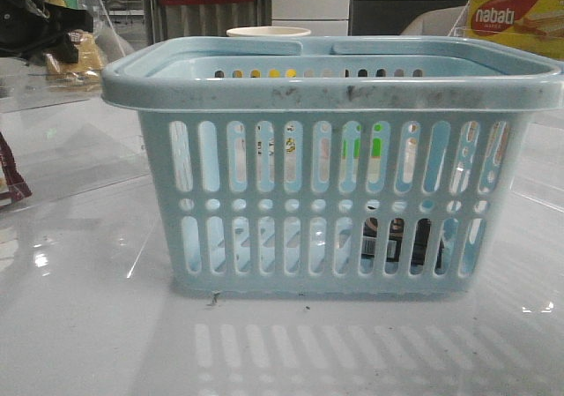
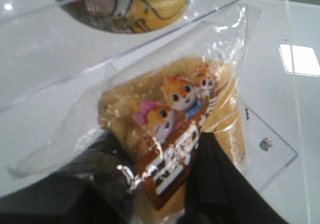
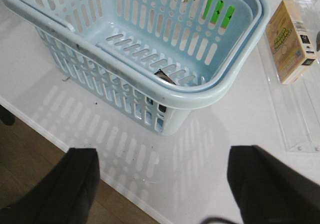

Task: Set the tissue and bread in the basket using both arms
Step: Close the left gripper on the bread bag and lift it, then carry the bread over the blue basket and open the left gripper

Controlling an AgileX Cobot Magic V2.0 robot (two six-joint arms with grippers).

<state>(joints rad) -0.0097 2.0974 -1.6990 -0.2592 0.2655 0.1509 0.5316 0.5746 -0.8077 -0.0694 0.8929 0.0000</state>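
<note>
The bread [image 2: 175, 129] (soft, crinkly-wrapped, probably squashes easily) is pinched by the left gripper [image 2: 165, 184] near the label; the right gripper [image 3: 162, 184] is spread wide, empty.

basket [image 1: 335, 96]: pale blue, dark-scuffed rim | tissue [image 1: 401, 242]: black with white label marks | bread [image 2: 172, 129]: golden-brown, clear wrapper, orange and pink cartoon animals, brown-and-white label strip | nabati box [image 1: 515, 17]: yellow with red logo | table [image 1: 88, 325]: glossy white

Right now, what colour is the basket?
Pale blue, with a scuffed rim; the basket shows best in the front view.
</note>
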